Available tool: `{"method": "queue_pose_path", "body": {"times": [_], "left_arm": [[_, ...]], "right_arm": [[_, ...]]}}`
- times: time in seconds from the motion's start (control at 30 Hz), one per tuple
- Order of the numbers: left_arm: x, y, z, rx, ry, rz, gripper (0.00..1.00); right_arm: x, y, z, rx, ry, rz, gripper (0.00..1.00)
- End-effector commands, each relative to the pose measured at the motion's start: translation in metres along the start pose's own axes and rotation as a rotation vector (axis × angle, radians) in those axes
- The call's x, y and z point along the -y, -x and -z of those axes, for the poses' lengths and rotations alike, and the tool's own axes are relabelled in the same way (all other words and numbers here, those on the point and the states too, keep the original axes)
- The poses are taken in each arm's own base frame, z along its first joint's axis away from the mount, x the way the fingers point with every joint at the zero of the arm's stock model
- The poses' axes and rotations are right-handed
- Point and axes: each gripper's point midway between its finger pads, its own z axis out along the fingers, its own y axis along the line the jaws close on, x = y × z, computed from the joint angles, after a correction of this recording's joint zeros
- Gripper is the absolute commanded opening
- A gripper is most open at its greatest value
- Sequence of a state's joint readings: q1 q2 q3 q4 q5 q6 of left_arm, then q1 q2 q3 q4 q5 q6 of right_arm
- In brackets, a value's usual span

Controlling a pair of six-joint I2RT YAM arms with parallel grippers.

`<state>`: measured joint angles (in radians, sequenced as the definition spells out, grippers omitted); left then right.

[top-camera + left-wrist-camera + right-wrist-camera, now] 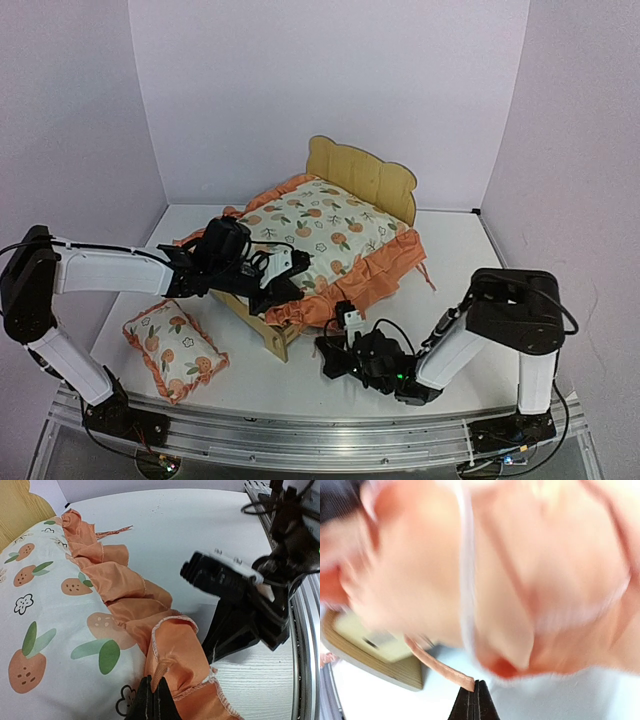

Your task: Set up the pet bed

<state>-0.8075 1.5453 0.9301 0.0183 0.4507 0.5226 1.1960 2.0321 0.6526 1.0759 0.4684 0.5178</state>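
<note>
Orange and white cloth covers the small pillow (175, 350), which lies alone on the table (460, 250) at the far left, well apart from the bed.

Next comes the left gripper (283, 283). It sits on the near-left corner of the big fruit cushion (320, 235). In the left wrist view its fingers (145, 705) are pressed tight together, and they seem to pinch a thin orange tie (125, 595).

The pet bed (362, 178) is in the middle of the table, under the cushion. Its long way runs from the low footboard (272, 338), near and left, up to the bear-ear headboard, far and right. The cushion looks a bit crooked and hangs over the near-right side.

The right gripper (335, 345) is low on the table, just beside that hanging frill. Its view is blurry. Its fingers (470, 705) are squeezed together. A thin orange tie (440, 667) ends right at them, but it is not clear if they hold it.

The left arm is nearer the footboard end, so the next tug is likely along the bed's long way.
</note>
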Motion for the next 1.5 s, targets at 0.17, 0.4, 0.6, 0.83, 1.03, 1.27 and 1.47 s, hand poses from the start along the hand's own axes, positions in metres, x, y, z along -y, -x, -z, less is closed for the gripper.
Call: {"method": "queue_pose_path", "body": {"times": [0.17,0.4,0.6,0.83,1.03,1.27,1.47], "left_arm": [[-0.021,0.042,0.041,0.061,0.073,-0.143,0.0],[-0.012,0.033,0.057,0.027,0.082,-0.162,0.0],[0.012,0.016,0.059,0.004,-0.013,-0.166,0.0],[0.057,-0.013,0.055,-0.062,-0.206,-0.165,0.05],[0.105,-0.002,0.063,-0.066,-0.385,-0.247,0.38],[0.119,0.026,0.083,-0.055,-0.444,-0.216,0.61],[0.04,0.059,0.083,-0.027,-0.101,0.013,0.71]], "right_arm": [[-0.025,0.016,0.025,-0.157,0.091,0.033,0.0],[-0.019,-0.023,0.043,-0.33,0.111,-0.059,0.0],[-0.043,-0.033,0.03,-0.399,0.2,-0.063,0.0],[-0.047,-0.012,0.041,-0.427,0.194,-0.011,0.3],[-0.009,0.036,0.084,-0.535,0.077,0.022,0.49],[0.077,0.162,0.122,-0.431,-0.125,0.022,0.68],[0.155,0.258,0.108,-0.301,-0.161,-0.086,0.81]]}}
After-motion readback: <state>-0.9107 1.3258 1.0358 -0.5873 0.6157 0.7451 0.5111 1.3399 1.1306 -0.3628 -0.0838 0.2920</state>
